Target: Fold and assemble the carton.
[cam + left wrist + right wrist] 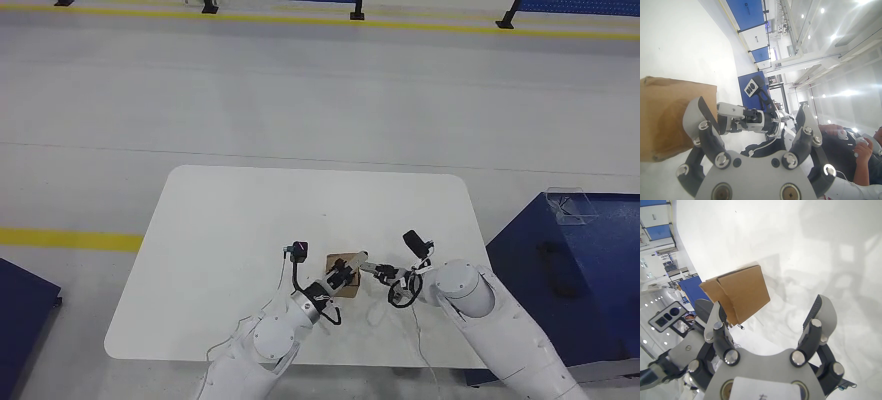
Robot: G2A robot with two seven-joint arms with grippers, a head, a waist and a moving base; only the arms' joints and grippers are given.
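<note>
Small brown cardboard carton (745, 292) is near the 6 o'clock edge of the white rounded worktop (250, 230), between our arms. Left gripper (751, 103) is spread wide and empty, one finger just beside a carton wall. Right gripper (766, 302) is likewise wide and empty. We judge it best to brace that wall, then press the end flap square. Blue cabinet (570, 270) stands at 3 o'clock, yellow floor stripe (70, 239) at 9.

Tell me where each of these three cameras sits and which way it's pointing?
Top view: above the arms, looking down at the white rounded table; both white arms and the small brown cardboard carton show.
Left wrist view: on the left wrist, looking past its open left tool at the carton, the right tool beyond.
Right wrist view: on the right wrist, looking past its open tool at the carton.
Shared: both wrist views see the carton, from opposite sides.
</note>
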